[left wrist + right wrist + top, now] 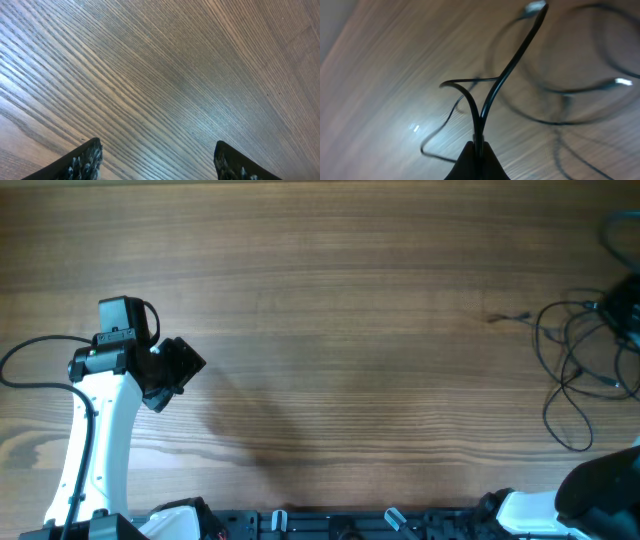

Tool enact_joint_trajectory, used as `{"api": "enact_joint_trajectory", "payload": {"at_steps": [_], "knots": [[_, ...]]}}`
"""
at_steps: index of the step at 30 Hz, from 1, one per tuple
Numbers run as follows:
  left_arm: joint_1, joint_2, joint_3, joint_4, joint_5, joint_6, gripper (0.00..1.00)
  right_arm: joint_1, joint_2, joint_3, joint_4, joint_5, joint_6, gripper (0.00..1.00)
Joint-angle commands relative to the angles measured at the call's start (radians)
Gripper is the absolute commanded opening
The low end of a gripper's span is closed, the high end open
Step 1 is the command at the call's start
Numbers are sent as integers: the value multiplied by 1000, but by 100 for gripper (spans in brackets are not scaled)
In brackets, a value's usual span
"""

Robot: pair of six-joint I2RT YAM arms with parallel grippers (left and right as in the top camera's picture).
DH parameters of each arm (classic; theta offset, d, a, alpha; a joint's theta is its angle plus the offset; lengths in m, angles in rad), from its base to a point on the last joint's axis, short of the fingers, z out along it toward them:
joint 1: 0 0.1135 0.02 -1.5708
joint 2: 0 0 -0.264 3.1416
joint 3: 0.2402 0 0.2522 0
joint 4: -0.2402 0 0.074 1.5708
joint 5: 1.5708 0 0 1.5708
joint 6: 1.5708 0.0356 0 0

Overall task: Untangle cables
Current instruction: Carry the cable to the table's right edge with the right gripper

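Beside the right gripper, clamped on two strands, the cables lie looped on the bench. The clamped strands run lengthwise straight out from its tips, one ending in a black tip. The left gripper, well away from the right gripper, has its fingers apart.

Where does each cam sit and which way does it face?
Overhead: fixed above the table, looking straight down; left arm and left gripper at left, cables at far right.
Left wrist: on the left arm, facing bare wood; its two open fingertips show at the bottom.
Right wrist: on the right arm, facing the cables; right gripper shut on two strands, silvery plugs beyond.
Shared: overhead and right wrist both show the cables.
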Motion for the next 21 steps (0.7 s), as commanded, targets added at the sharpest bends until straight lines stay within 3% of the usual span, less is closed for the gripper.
{"api": "enact_joint_trajectory", "payload": {"at_steps": [1,11,16,21], "knots": [[4,2,0,2,22,-10,73,-80,-3,26,32,21,69,4],[-97,2,0,34,31,-8,74,-115,47,26,74,20,82,4],[-154,2,0,59,27,-2,74,-110,97,26,101,25,-44,5],[-190,2,0,63,19,-2,74,-84,144,26,122,116,-75,5]]}}
